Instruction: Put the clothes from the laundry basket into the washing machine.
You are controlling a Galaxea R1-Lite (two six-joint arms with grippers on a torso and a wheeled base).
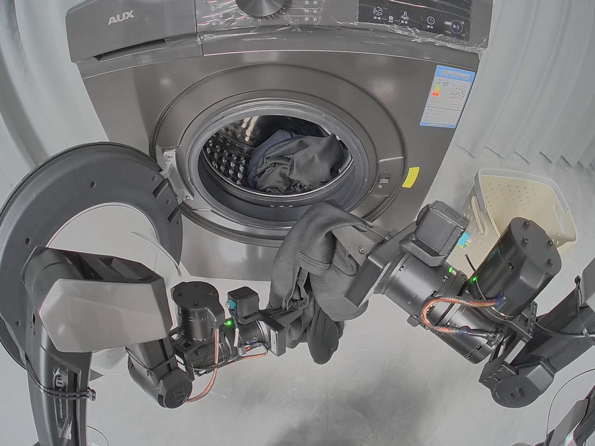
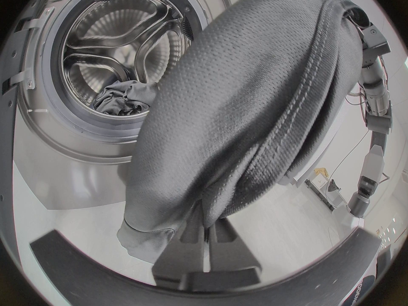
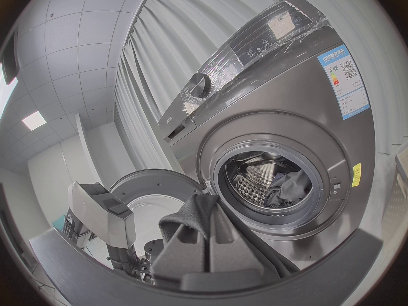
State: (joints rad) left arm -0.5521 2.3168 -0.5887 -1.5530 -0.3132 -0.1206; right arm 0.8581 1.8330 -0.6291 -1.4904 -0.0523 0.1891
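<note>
Holding one dark grey cloth [image 1: 310, 267] up in the air, just in front of the washing machine [image 1: 396, 100] and a little below its round drum [image 1: 229, 156]. Pinching the top fold with the right gripper [image 3: 208, 224], fingers pressed together on the cloth. Pinching the hanging part lower down with the left gripper [image 2: 207, 228], fingers pressed together on the cloth too. Standing wide open on the left, the door [image 1: 87, 187]. Lying inside the drum, some more dark clothes [image 1: 297, 162]. Sitting off to the right beside the machine, the laundry basket [image 1: 527, 202].

Looking like the carrying-in part of the job. Doing it well probably meaning this: lifting both ends higher than the rim first, for keeping the cloth from dragging on the edge. Pushing the right gripper in first, well past the rim. Bringing the left gripper up after it, with the dangling tail. Letting go only when deep inside, on top of the other clothes. Watching for any bit hanging out over the rubber ring, for keeping the door able to shut.
</note>
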